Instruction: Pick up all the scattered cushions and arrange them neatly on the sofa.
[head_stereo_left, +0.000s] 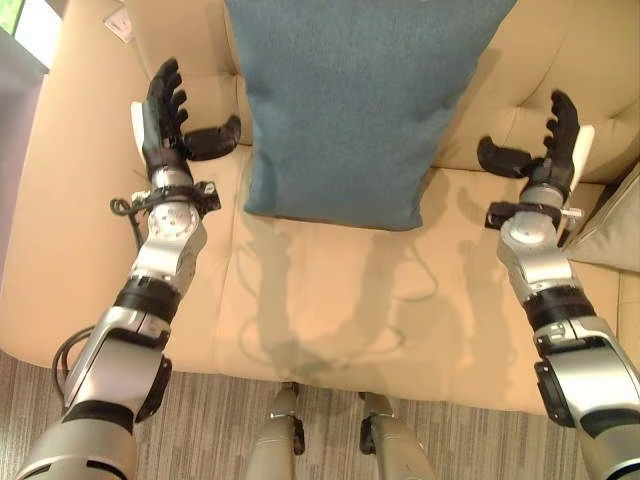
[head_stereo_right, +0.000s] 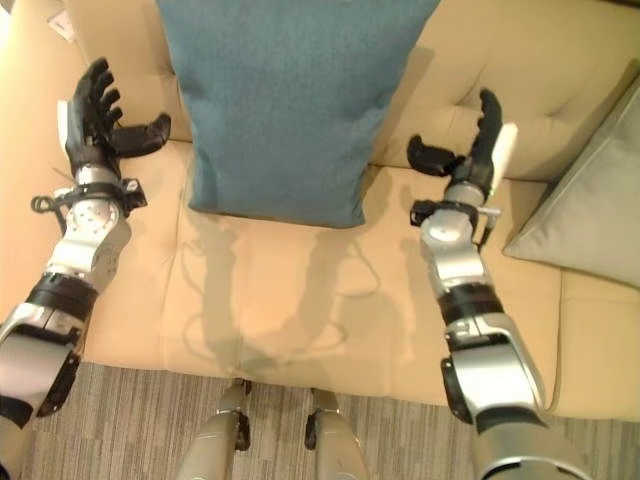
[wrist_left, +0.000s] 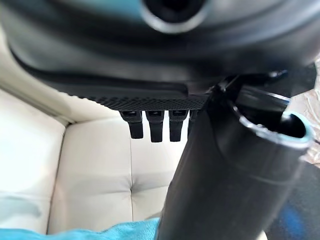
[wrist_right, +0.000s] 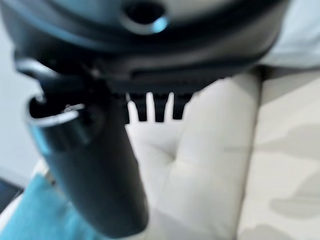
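Between the two raised hands, the beige sofa (head_stereo_left: 330, 300) takes up nearly everything, and a big teal cushion (head_stereo_left: 350, 100) stands upright against its backrest, its lower edge resting on the seat. That cushion looks placed, so I'd judge this step as the release just after setting it down. A grey cushion (head_stereo_right: 590, 200) lies on the seat just past the right hand (head_stereo_left: 545, 150), on its outer side, tilted and partly out of sight; it seems the likely next one to fetch or straighten, though I can't tell whether it already sits where it should. The left hand (head_stereo_left: 170, 115) hovers just beside the teal cushion's near edge, fingers straight and thumb spread toward it, holding nothing. The right hand mirrors it on the other side, fingers up, thumb out, clear of the fabric. Next would call for turning the right arm outward toward the grey cushion and getting a hand round each side of it. Nothing blocks the way; the seat in front of both hands lies bare, with striped carpet (head_stereo_left: 230, 420) below the sofa's front edge.
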